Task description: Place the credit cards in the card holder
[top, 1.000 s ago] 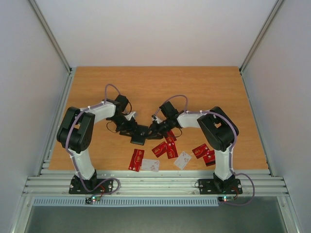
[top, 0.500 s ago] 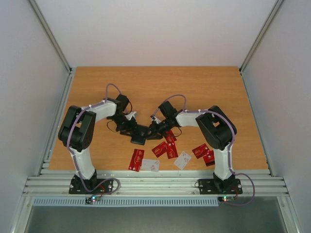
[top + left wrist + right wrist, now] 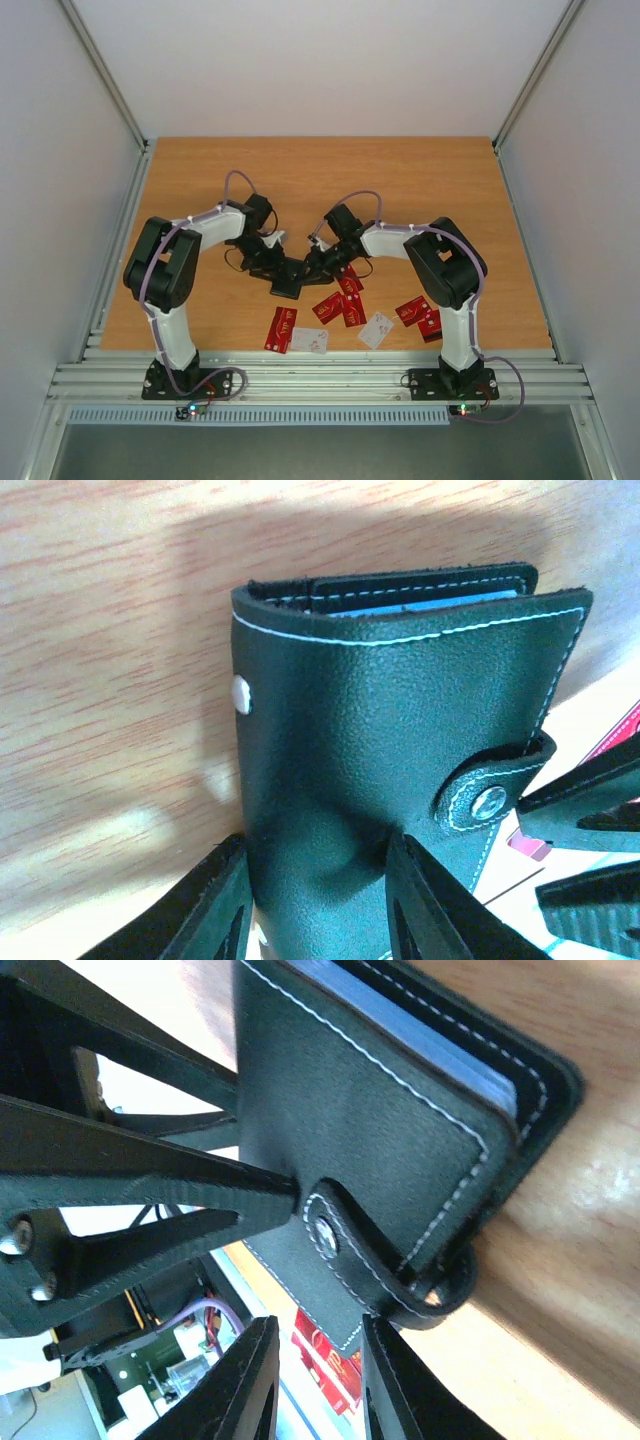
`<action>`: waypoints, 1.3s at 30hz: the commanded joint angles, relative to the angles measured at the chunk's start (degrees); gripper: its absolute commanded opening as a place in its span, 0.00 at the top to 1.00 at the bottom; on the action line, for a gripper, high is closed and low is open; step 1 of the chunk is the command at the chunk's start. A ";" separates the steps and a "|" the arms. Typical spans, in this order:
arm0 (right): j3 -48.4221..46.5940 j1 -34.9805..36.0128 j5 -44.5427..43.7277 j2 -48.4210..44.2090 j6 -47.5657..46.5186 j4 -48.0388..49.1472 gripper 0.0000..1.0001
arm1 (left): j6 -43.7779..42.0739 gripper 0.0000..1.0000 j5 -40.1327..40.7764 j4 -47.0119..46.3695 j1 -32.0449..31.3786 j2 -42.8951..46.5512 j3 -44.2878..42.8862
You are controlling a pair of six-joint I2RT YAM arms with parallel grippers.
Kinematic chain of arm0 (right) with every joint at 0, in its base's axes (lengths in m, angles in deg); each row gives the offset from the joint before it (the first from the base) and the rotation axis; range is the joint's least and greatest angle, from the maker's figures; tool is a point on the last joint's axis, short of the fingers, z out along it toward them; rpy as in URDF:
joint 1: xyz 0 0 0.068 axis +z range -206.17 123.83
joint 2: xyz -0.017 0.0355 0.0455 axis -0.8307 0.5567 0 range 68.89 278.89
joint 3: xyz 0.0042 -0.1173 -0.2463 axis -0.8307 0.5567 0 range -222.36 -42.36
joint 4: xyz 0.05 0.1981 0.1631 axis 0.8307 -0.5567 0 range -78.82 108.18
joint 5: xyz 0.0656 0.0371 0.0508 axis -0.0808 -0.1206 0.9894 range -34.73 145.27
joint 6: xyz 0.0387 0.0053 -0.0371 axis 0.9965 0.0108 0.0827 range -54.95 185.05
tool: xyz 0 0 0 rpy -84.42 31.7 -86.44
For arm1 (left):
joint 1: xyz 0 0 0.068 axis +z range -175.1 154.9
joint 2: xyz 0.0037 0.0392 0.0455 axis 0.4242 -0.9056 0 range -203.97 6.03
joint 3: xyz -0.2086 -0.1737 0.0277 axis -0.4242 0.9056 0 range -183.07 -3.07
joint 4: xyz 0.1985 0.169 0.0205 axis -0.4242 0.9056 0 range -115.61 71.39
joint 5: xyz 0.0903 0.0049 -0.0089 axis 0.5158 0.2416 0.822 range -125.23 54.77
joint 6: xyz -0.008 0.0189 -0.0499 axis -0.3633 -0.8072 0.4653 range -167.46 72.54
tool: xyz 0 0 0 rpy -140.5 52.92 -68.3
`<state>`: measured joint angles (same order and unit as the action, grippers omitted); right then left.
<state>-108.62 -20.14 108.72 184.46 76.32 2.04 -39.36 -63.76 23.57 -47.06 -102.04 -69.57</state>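
Looking down from above, the card holder (image 3: 287, 281) sits mid-desk (image 3: 450, 190) as a small black block between the two arms' tips. The credit cards (image 3: 352, 308) are scattered just nearer, mostly red with a couple white, lying flat and some overlapping. The left jaws meet the holder from the left, the right jaws from the right. In the left wrist view the card holder (image 3: 400, 710) fills the picture. It is grained black leather with white stitching, with a metal rivet (image 3: 240, 693) on its face, a rounded snap tab (image 3: 490, 792) buttoned over the right edge and bluish pockets peeking out at the far edge. The left jaws are clamped on its near end, the leather creased between the fingers (image 3: 215, 910). In the right wrist view the closed card holder (image 3: 370, 1130) lies tilted, its snap tab (image 3: 400, 1280) right at the tips of the right jaws. Those fingers (image 3: 245, 1380) stand slightly apart, gripping nothing, with a red card showing through the gap.
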 commanded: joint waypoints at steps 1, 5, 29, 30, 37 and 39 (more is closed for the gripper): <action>-1.90 0.28 -0.63 0.59 -0.08 -0.23 0.76 | -0.22 0.62 5.31 -0.45 -0.72 -1.42 0.04; -2.03 0.27 -1.55 1.38 -0.04 -0.47 0.76 | -0.07 0.62 5.03 -0.57 -0.79 -1.18 0.16; -4.14 0.97 -1.48 -2.52 1.42 -2.39 0.80 | 0.41 0.64 5.52 -0.15 -2.57 -2.46 -1.02; -4.14 0.89 -2.10 -3.36 1.46 -3.27 0.80 | 0.57 0.64 5.73 -0.08 -2.57 -2.48 -1.07; -2.74 0.75 -8.80 -6.13 1.24 -7.51 0.80 | 0.87 0.66 6.22 0.08 -2.57 -2.81 -1.52; -2.15 0.70 -9.73 -5.95 1.65 -7.55 0.80 | 0.91 0.66 6.21 0.25 -2.57 -2.76 -1.59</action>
<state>-111.64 -19.51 102.99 179.63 77.74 -3.12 -38.88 -60.90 24.45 -48.98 -102.35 -70.80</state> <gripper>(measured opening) 0.199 0.343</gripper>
